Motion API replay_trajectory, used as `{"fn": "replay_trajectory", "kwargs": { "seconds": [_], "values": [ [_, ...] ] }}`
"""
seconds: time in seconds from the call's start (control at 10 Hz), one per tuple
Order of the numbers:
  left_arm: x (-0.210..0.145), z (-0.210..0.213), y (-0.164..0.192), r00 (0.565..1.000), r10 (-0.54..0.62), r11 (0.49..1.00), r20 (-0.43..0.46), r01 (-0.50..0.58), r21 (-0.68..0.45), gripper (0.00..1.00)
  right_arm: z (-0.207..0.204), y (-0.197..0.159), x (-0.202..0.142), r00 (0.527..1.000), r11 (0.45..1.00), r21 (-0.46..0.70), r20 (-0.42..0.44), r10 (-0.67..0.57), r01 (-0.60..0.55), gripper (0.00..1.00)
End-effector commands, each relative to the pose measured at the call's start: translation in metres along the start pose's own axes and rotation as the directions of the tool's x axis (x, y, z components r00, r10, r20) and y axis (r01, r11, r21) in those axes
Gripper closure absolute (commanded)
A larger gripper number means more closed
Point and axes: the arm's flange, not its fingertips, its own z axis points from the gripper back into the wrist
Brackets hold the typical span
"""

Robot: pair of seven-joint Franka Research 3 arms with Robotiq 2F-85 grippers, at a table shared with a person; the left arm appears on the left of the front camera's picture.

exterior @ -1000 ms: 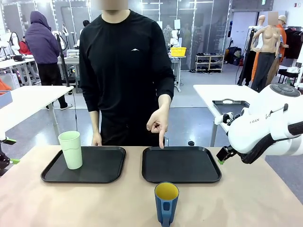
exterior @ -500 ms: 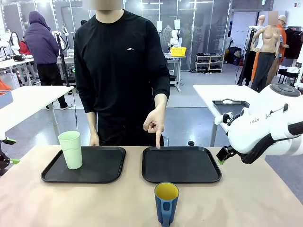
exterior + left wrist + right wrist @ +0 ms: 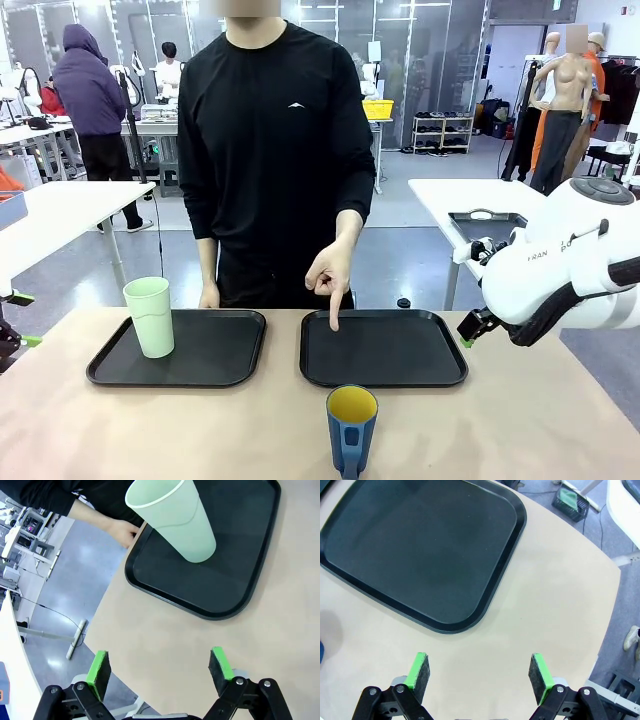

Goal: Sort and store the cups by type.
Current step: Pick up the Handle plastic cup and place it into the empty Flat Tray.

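At the near edge of the table (image 3: 550, 420) stands the mug (image 3: 351, 428), upright, blue outside and yellow inside, handle turned towards us. It is on bare tabletop just in front of the right tray (image 3: 400, 350), not yet on it. We judge it stiff and the heavier of the two cups, so it should take a firm pinch. The handle looks too narrow for our fingers, so we'd take it over the rim, one pad inside and one outside.

Over on the left tray (image 3: 215, 350) the tumbler (image 3: 150, 316) stands upright near the left edge, stored already by the look of it. That one we'd call light, thin-walled and slick, tall enough to tip. It would want a gentle squeeze low on the wall, if it needs moving at all.

Across the table the person's hand (image 3: 328, 283) points one finger down at the far part of the right tray. Whether the tip touches, we can't tell. We read that as the spot for the mug.

Now our side: the left gripper (image 3: 158, 664) hovers off the left tray's corner, jaws spread wide, nothing between them. The right gripper (image 3: 479, 666) is the same, wide apart and empty over bare table beside the right tray's corner.
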Motion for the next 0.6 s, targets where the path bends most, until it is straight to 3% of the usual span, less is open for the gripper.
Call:
{"fn": "replay_trajectory", "kwargs": {
  "seconds": [0.0, 0.2, 0.5],
  "values": [
    [0.001, 0.003, 0.001, 1.0, -0.007, 1.0, 0.001, 0.007, 0.004, 0.0, 0.004, 0.002, -0.005, 0.999, 0.999, -0.014, -0.018, 0.045, -0.046, 0.0],
    [0.001, 0.003, 0.001, 1.0, -0.007, 1.0, 0.001, 0.007, 0.004, 0.0, 0.01, 0.003, -0.029, 0.984, 0.983, -0.036, -0.004, 0.178, -0.178, 0.0],
    [0.001, 0.003, 0.001, 1.0, -0.007, 1.0, 0.001, 0.007, 0.004, 0.0, 0.018, -0.008, -0.061, 0.983, 0.976, -0.121, -0.063, 0.173, -0.179, 0.0]
  ]
}}
